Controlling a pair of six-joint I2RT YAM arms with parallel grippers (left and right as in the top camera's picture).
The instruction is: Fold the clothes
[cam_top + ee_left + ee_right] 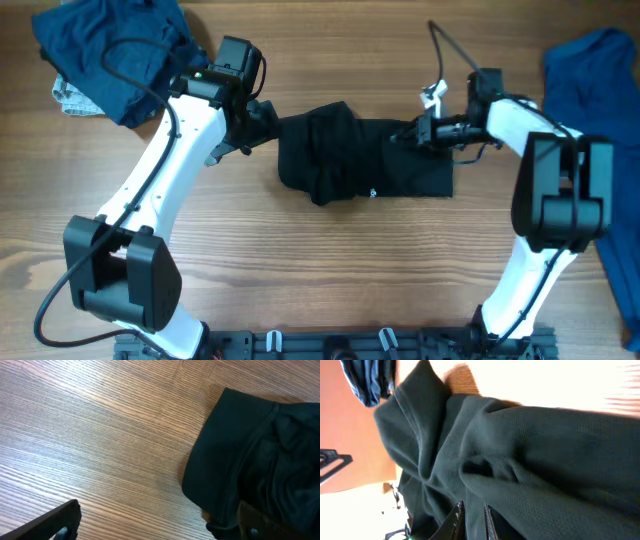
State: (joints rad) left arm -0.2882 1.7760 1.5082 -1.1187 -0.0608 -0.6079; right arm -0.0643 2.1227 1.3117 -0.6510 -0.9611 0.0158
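The black garment [350, 150] lay in a rumpled heap near the middle of the table [320, 270], bunched and thicker toward its left half and flatter toward its right, with a tiny white label [373, 193] showing near its lower edge. The left gripper [262, 122] sat at the garment's left edge with its jaws spread wide. In the left wrist view one finger [60, 519] stood over bare wood well clear of the cloth, while the other finger [260, 524] was at the rounded, folded edge of the black fabric, so that edge lay partly within the gap, and nothing was clamped. The right gripper [408, 133] reached in from the right and rested on the upper right part of the same garment. In the right wrist view its fingers [454, 519] stood close together, with black cloth showing behind the narrow gap between them and creases running away from that spot. A heap of royal blue clothes [110, 45] lay at the far left corner of the table, well apart from the black garment, with a bit of pale patterned cloth [68, 98] poking out from under its left side. Another blue garment [590, 70] was spread along the right edge of the table, partly behind the right arm.
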